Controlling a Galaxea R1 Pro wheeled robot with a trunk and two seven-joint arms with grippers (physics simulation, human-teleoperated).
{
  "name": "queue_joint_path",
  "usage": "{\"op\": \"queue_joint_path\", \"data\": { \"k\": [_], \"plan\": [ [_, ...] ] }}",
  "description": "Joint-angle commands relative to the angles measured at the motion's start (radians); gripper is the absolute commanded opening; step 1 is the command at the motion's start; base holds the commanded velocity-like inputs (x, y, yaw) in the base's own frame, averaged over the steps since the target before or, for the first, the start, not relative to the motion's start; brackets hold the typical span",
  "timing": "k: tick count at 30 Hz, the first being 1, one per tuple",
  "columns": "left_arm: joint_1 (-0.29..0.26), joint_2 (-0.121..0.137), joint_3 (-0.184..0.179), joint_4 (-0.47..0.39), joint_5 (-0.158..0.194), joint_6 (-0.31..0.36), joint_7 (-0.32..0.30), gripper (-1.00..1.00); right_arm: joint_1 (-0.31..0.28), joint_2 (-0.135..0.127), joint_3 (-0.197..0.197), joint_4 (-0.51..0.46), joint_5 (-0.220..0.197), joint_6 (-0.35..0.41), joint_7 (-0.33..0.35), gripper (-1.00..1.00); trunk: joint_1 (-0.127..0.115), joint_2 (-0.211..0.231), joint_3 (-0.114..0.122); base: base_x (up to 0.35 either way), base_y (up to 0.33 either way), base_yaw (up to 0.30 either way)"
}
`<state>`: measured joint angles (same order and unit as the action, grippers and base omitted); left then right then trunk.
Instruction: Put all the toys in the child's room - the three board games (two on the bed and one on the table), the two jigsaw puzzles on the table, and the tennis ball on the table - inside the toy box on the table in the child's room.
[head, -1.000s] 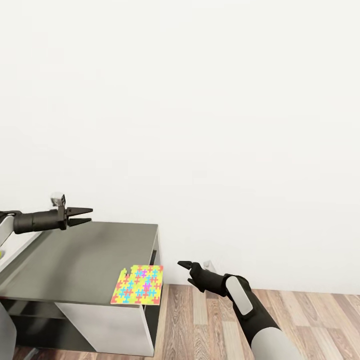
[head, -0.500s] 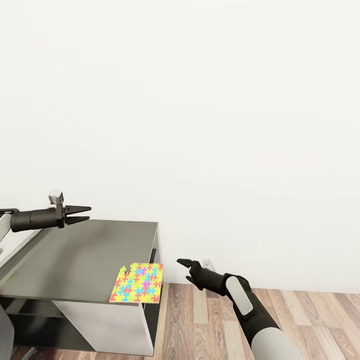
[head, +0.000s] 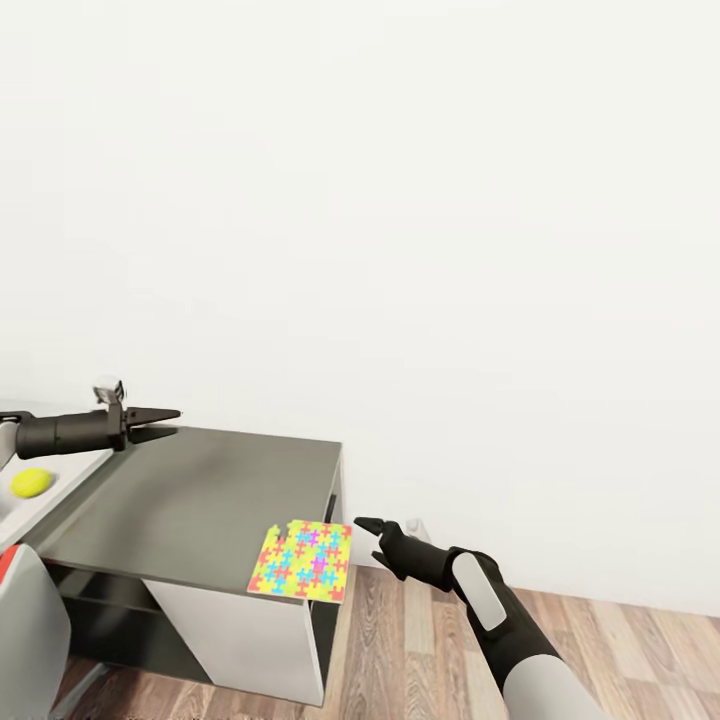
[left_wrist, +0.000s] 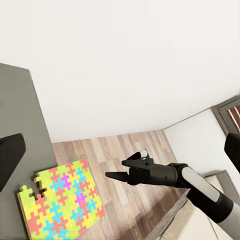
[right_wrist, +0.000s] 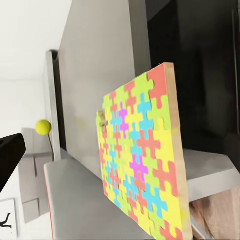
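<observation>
Plain white wall (head: 400, 200) behind, wood-plank floor (head: 620, 640) below at the right. Dark grey surface (head: 200, 490) low at the left of the head view, on a white cabinet body. Jigsaw puzzle (head: 303, 560), bright yellow with pink, blue and orange pieces, flat at the near right corner of that surface, its edge reaching the corner; same puzzle (left_wrist: 61, 202) seen from the left wrist, and again (right_wrist: 142, 155) from the right wrist, where its wooden edge shows. Tennis ball (head: 31, 482), yellow-green, well apart from the puzzle on a paler surface at the far left; also small and round (right_wrist: 43, 127) from the right wrist. Left gripper (head: 165, 422) held above the far left part of the grey surface, fingers slightly spread, holding nothing. Right gripper (head: 368, 528) out in the air just beside the puzzle corner, over the floor, fingers parted and empty; visible too from the left wrist (left_wrist: 116, 171).
</observation>
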<state>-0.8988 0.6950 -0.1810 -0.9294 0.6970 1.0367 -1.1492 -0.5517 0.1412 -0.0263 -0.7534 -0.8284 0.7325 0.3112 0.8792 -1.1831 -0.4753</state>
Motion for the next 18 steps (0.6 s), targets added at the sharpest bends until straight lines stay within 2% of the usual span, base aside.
{"op": "queue_joint_path", "data": {
  "k": [1, 7, 15, 18],
  "plan": [
    [-0.002, 0.001, -0.003, 0.001, 0.002, 0.005, -0.003, 1.0, -0.001, 0.0, -0.003, 0.0, 0.0, 0.005, 0.002, 1.0, 0.0, -0.001, -0.001, 0.0, 0.0, 0.081],
    [-0.001, 0.003, -0.002, -0.001, 0.005, 0.005, -0.004, 1.0, -0.001, -0.001, -0.008, 0.005, 0.001, 0.005, 0.0, 1.0, 0.0, -0.001, -0.001, 0.0, 0.0, 0.028],
    [-0.001, 0.007, 0.024, -0.002, 0.011, 0.005, -0.006, 1.0, -0.001, 0.0, -0.032, 0.007, 0.0, 0.005, 0.0, 1.0, 0.0, -0.001, -0.001, 0.0, 0.0, 0.003],
    [-0.001, 0.007, 0.025, -0.002, 0.012, 0.005, -0.007, 1.0, -0.001, 0.0, -0.033, 0.008, 0.0, 0.005, 0.0, 1.0, 0.012, -0.022, -0.011, 0.0, 0.0, 0.0]
  ]
}}
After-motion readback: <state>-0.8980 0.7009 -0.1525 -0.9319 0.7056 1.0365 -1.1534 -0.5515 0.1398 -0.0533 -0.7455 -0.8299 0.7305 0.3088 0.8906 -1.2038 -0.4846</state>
